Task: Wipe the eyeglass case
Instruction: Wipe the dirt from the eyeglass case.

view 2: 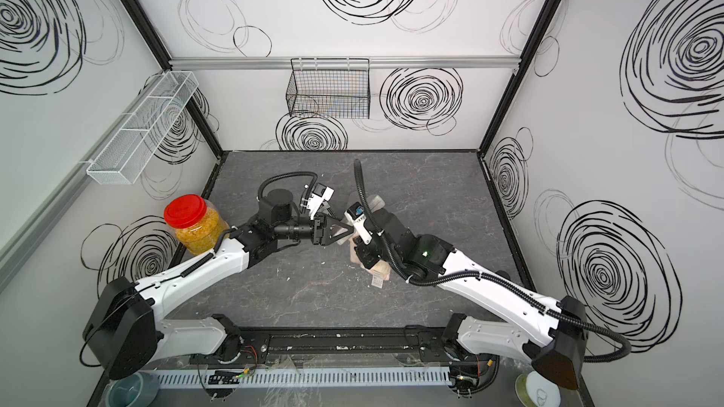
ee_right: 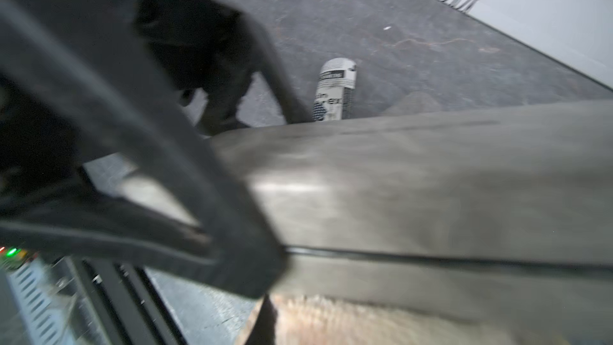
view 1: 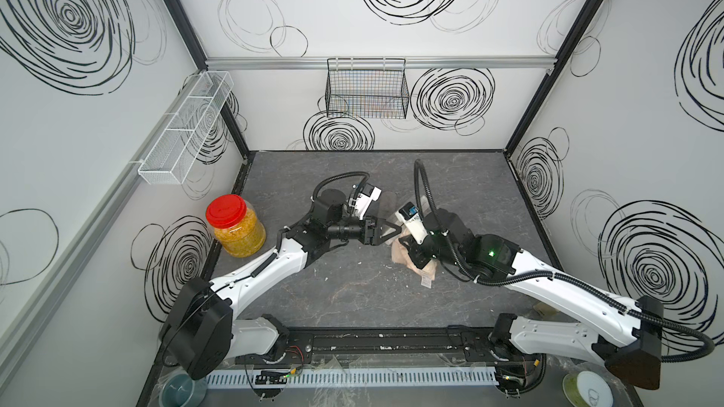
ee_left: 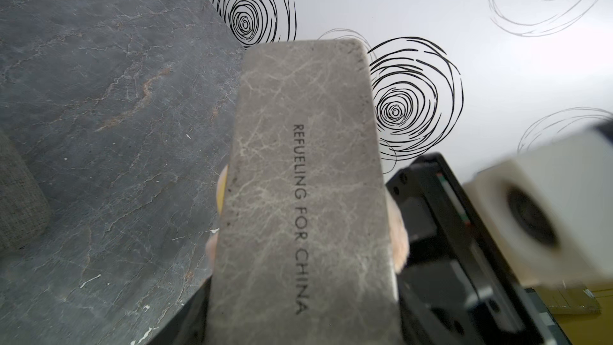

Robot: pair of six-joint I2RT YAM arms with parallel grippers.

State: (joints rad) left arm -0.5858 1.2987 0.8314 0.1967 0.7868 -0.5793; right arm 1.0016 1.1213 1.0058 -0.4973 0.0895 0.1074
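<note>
The eyeglass case [ee_left: 305,194] is a grey marbled box with black lettering. My left gripper [view 1: 395,231] is shut on its near end and holds it above the table. In both top views only parts of the case [view 2: 376,201] show behind the right wrist camera. A pinkish fuzzy cloth [view 1: 401,253] hangs under my right gripper [view 1: 412,255], which is shut on it. The cloth [ee_right: 331,320] lies against the case's long side [ee_right: 431,194], and its edges [ee_left: 399,247] peek out past the case. The left finger [ee_right: 199,200] crosses the right wrist view, blurred.
A red-lidded jar [view 1: 235,225] of yellow grains stands at the table's left edge. The cloth's white tag [view 1: 426,281] hangs above the table. A black wire basket [view 1: 366,90] and a white one [view 1: 184,131] hang on the walls. Two bowls [view 1: 184,389] [view 1: 587,387] sit by the front rail.
</note>
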